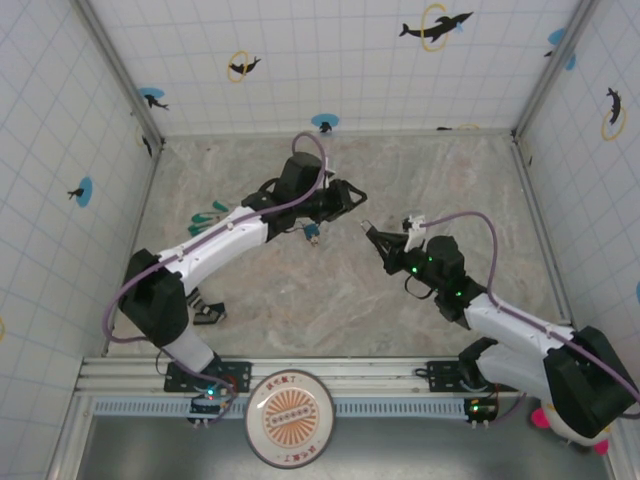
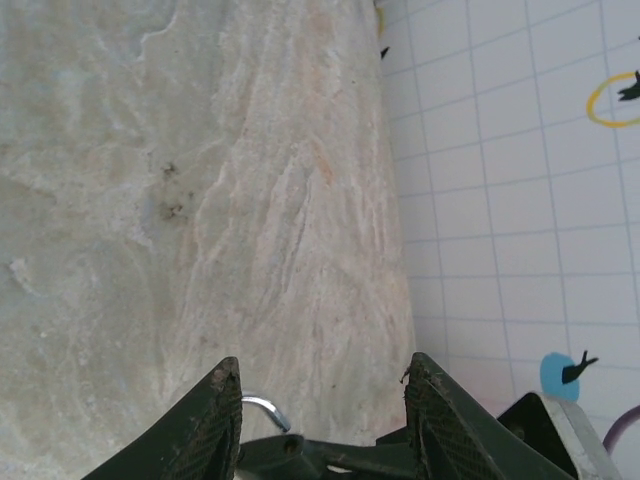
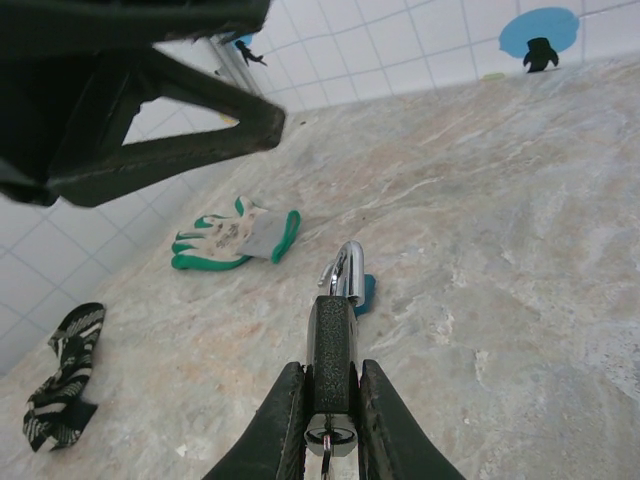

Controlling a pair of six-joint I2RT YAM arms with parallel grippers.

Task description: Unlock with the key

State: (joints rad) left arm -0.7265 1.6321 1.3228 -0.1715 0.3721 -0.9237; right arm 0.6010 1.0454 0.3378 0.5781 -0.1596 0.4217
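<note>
Near edge: metal rail (image 1: 330,372) across the front, with a round red-patterned disc (image 1: 290,415) just before it.
Table surface (image 1: 330,310): pale veined stone look, matte, a few dark specks.
Near left: striped cloth (image 1: 208,308), black and white, crumpled.
Right gripper (image 3: 330,372): right of centre, clamped on the padlock (image 3: 332,345); dark body between the fingers, silver shackle pointing far.
Teal piece (image 3: 367,290): small, just beyond the shackle; cannot tell what.
Left gripper (image 2: 320,365): centre, farther back, fingers apart, nothing between the tips.
Far left: green-edged glove (image 3: 235,235) lying flat.
Walls (image 1: 330,60): white grid tile on three sides, with a dolphin sticker (image 1: 435,25) and a penguin sticker (image 1: 325,123).
</note>
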